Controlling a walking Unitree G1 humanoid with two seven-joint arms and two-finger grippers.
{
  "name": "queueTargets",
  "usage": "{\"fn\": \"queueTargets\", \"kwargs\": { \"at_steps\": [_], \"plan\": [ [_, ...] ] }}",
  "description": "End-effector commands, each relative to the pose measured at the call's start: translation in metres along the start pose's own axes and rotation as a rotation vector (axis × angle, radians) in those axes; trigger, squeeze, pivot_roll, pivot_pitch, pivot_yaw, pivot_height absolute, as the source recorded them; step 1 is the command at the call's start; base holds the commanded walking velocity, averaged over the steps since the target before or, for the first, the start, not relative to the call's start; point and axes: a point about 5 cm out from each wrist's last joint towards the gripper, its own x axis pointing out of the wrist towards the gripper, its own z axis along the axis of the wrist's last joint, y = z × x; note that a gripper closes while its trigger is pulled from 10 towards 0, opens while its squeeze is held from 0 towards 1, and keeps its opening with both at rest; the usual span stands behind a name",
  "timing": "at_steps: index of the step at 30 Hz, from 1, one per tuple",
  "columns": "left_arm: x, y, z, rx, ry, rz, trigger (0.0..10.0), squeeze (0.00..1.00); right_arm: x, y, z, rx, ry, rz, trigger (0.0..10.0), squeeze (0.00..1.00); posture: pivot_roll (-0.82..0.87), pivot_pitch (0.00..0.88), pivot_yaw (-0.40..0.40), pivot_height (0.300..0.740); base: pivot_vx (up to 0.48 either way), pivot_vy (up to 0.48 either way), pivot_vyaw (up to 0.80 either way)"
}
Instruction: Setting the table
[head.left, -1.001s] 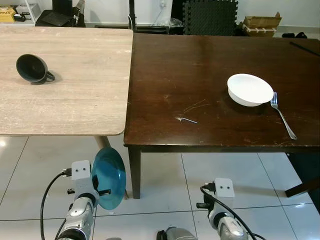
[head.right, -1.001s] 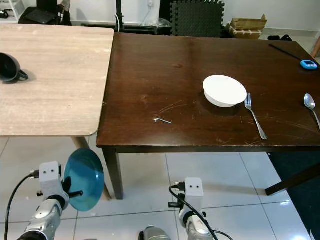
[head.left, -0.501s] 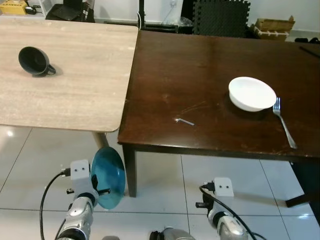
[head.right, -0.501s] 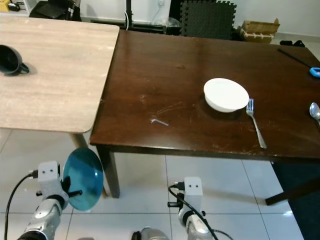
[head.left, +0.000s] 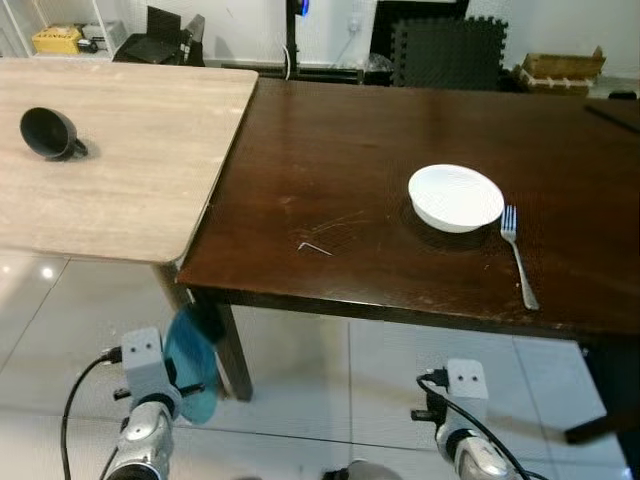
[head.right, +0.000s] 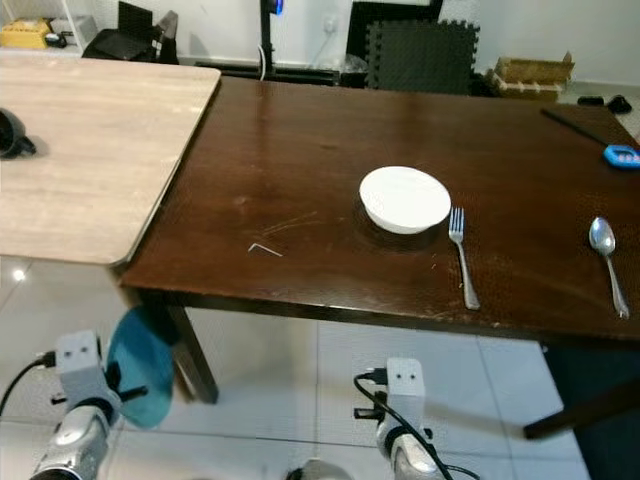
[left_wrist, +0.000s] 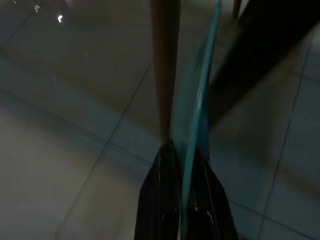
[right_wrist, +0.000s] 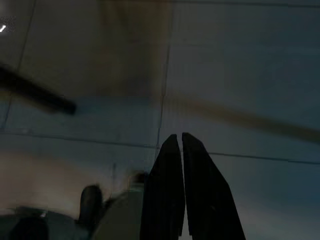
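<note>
Looking down from my head camera, I see a dark brown wooden table (head.left: 400, 150) pushed against a pale wood table (head.left: 110, 150), both standing on glossy white floor tiles (head.left: 60, 310). On the dark table sits a white bowl (head.left: 456, 197), with a fork (head.left: 518, 255) just beside it and a spoon (head.right: 608, 262) farther along toward my right. A small bent metal piece (head.left: 316, 248) lies near the front edge. A black mug (head.left: 47, 133) lies tipped on its side on the pale table. Foam mats (head.left: 452, 52) and a cardboard box (head.left: 560, 70) line the far wall. Low by the floor, my left gripper (left_wrist: 185, 165) is clamped on the rim of a teal plate (head.left: 191, 363), held on edge below the dark table's corner. My right gripper (right_wrist: 181, 145) hangs idle, its fingers pressed together, holding nothing.
</note>
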Motion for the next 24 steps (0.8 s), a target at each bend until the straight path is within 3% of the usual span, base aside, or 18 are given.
{"fn": "queueTargets", "kwargs": {
  "at_steps": [1, 24],
  "plan": [
    [-0.0007, -0.0235, -0.0042, 0.005, 0.012, -0.107, 10.0, 0.0, -0.0012, -0.0026, -0.0025, -0.001, 0.012, -0.008, 10.0, 0.0, 0.04, 0.031, 0.001, 0.74, 0.0, -0.48, 0.0],
    [0.0003, -0.0249, -0.0029, 0.006, 0.012, -0.106, 10.0, 0.0, -0.0014, -0.0041, -0.0025, -0.001, 0.014, -0.011, 10.0, 0.0, 0.04, 0.035, 0.003, 0.74, 0.0, -0.48, 0.0]
  ]
}}
